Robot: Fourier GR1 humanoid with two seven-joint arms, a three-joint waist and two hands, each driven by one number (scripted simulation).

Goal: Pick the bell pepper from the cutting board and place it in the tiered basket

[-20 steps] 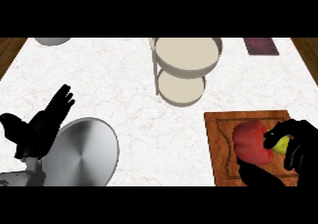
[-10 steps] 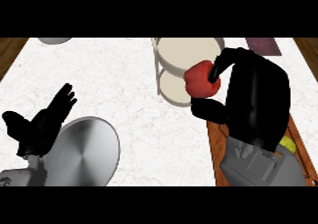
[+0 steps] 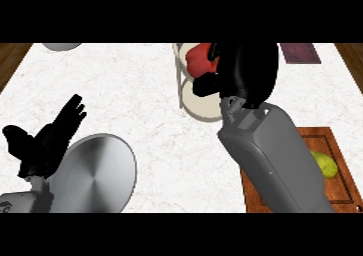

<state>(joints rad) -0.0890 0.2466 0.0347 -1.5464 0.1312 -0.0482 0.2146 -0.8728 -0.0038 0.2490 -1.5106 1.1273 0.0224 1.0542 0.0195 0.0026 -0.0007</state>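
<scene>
The red bell pepper [image 3: 200, 57] is held over the top tier of the cream tiered basket [image 3: 197, 103] at the back of the counter. My right hand [image 3: 245, 70] is shut on it, fingers curled round its right side, and the grey forearm stretches back across the wooden cutting board [image 3: 343, 172] at the right. Much of the basket is hidden behind the hand. My left hand [image 3: 45, 142] rests open at the lower left, fingers up.
A yellow-green fruit [image 3: 324, 164] lies on the cutting board beside my forearm. A round metal lid [image 3: 95, 175] lies by the left hand. A grey bowl [image 3: 62, 46] sits at the back left, a dark red object [image 3: 300, 52] at the back right.
My right hand lifted the pepper off the cutting board and carried it away from me, from beside the basket to over its top tier. The left hand stayed put.
</scene>
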